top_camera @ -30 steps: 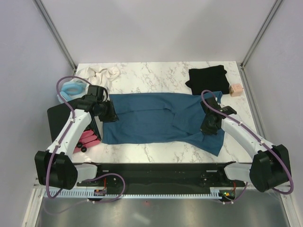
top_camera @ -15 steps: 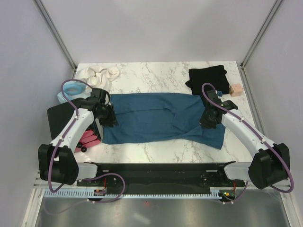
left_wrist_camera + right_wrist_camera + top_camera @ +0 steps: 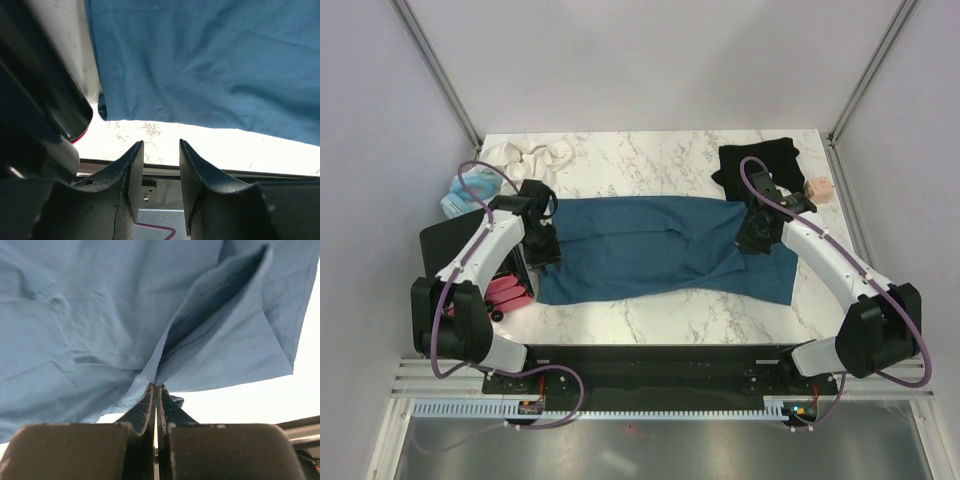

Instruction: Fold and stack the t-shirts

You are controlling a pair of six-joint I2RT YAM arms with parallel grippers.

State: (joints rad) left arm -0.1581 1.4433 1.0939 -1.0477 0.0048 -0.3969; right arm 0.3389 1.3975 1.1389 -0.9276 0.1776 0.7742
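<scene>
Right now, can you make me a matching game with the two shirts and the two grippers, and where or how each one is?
Things:
1. teal shirt
2. black shirt
3. left gripper
4. right gripper

Place or state:
A. shut, pinching cloth
B. bunched at the far right of the table
C. open, holding nothing
D. spread across the middle

Pairs: 1-D, 2-B, 3-C, 4-A

Teal t-shirt (image 3: 100, 315) partly beyond wrist-view edges
</scene>
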